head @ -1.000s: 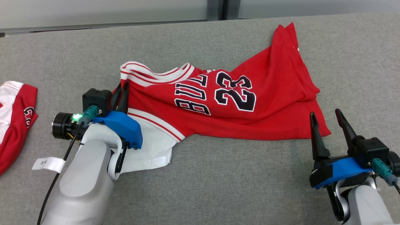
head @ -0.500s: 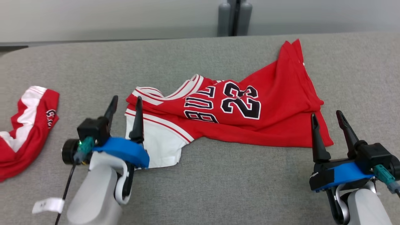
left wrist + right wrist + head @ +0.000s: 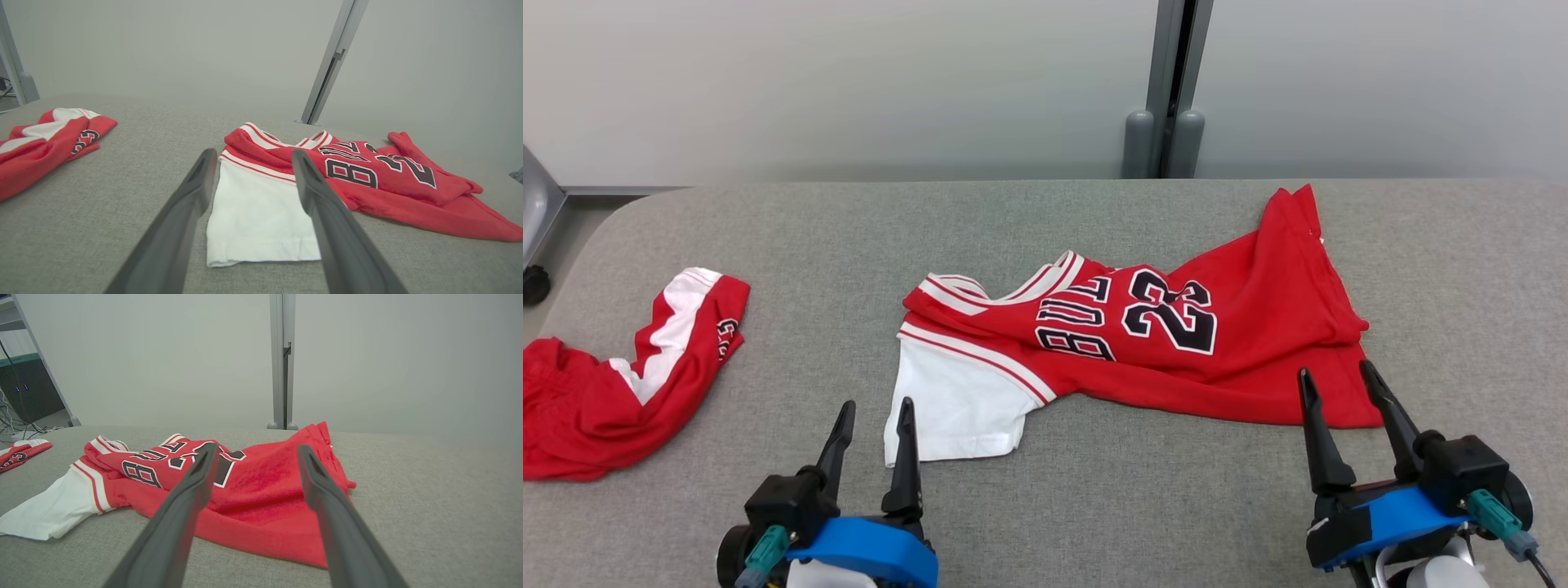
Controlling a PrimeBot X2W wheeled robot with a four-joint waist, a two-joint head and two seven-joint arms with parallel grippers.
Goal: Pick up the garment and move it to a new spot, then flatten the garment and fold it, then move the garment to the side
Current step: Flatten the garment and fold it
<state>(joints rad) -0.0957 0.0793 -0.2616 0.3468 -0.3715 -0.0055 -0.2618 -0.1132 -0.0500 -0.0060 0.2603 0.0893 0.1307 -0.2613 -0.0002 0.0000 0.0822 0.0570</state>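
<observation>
The garment (image 3: 1176,335) is a red jersey with white sleeves and the number 23, lying rumpled across the middle of the grey table (image 3: 1094,506). It also appears in the left wrist view (image 3: 367,179) and the right wrist view (image 3: 253,477). My left gripper (image 3: 876,408) stands open near the table's front edge, just short of the white sleeve (image 3: 956,408), holding nothing. My right gripper (image 3: 1335,376) is open too, its tips at the jersey's red hem on the right, with nothing between its fingers.
A second red and white garment (image 3: 621,384) lies bunched at the table's left edge, also in the left wrist view (image 3: 45,139). A pale wall with a grey post (image 3: 1168,90) runs behind the table. Bare grey surface stretches along the front and far right.
My left gripper has let go of the jersey's sleeve, opened and drawn back toward the front edge. The head camera has tilted up, so the whole picture shifted. The right gripper stayed open.
</observation>
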